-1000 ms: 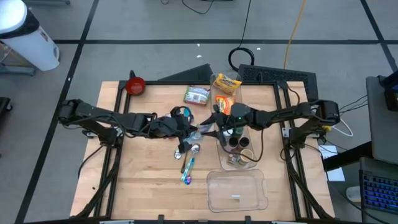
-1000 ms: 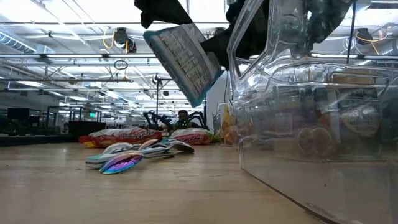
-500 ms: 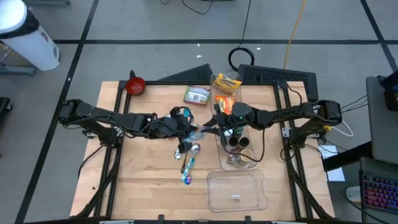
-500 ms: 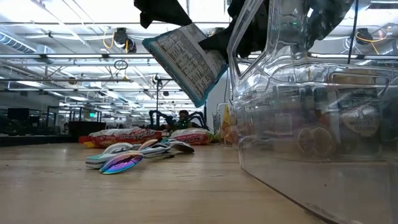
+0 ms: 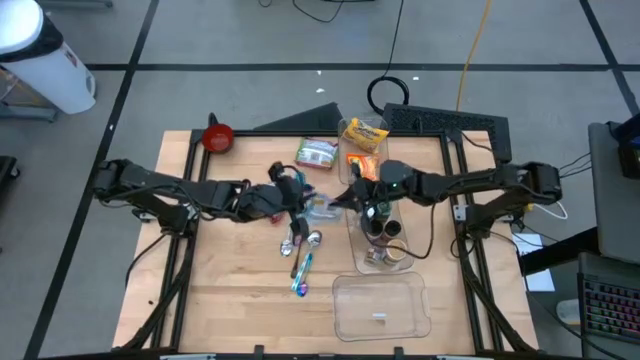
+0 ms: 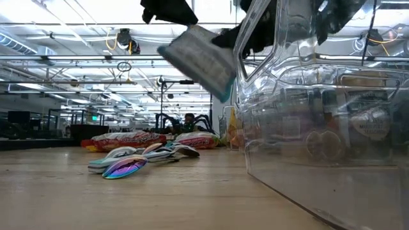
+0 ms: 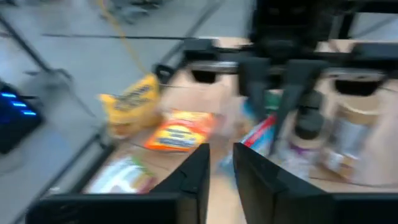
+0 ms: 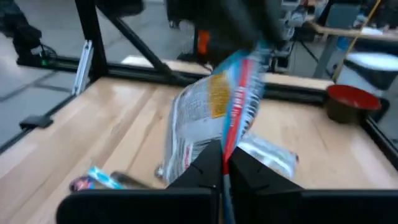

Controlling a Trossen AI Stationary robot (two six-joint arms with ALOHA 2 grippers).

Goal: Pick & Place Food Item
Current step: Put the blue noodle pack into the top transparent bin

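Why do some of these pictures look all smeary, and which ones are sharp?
Left wrist view: everything is streaked, even the orange packet, so the camera is likely moving. Right wrist view: the packet in the right gripper is soft. Low view: the packet is smeared, but the spoons are crisp. High view: sharp all over, with the bowl clear.

arms (image 5: 170,190): dark, jointed, slim | cables: black, looped along links | green light on right arm
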